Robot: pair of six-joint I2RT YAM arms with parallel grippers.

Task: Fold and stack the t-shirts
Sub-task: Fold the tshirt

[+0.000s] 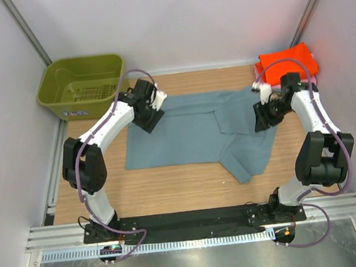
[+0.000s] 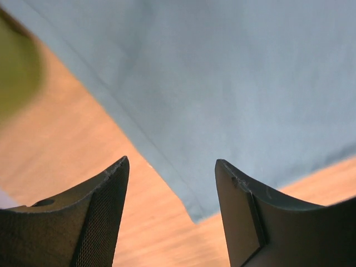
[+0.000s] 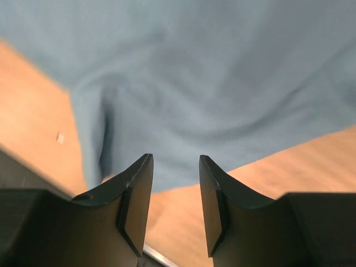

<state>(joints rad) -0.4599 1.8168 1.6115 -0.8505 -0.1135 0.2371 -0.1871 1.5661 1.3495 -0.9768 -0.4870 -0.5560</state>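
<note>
since the blue-grey t-shirt [image 1: 190,129] lies spread on the desk [image 1: 170,185], partly folded, each arm hangs over one far end of it — left claw [image 2: 171,161] above the hem corner, right claw [image 3: 175,157] above the opposite edge, both with jaws apart and nothing between them, seemingly lined up to pinch cloth for a fold. the folded orange t-shirt [image 1: 287,60] sits at the far right corner, likely the stack's top; the olive-green basket [image 1: 47,89] at far left shows only its bare slotted floor.
</note>
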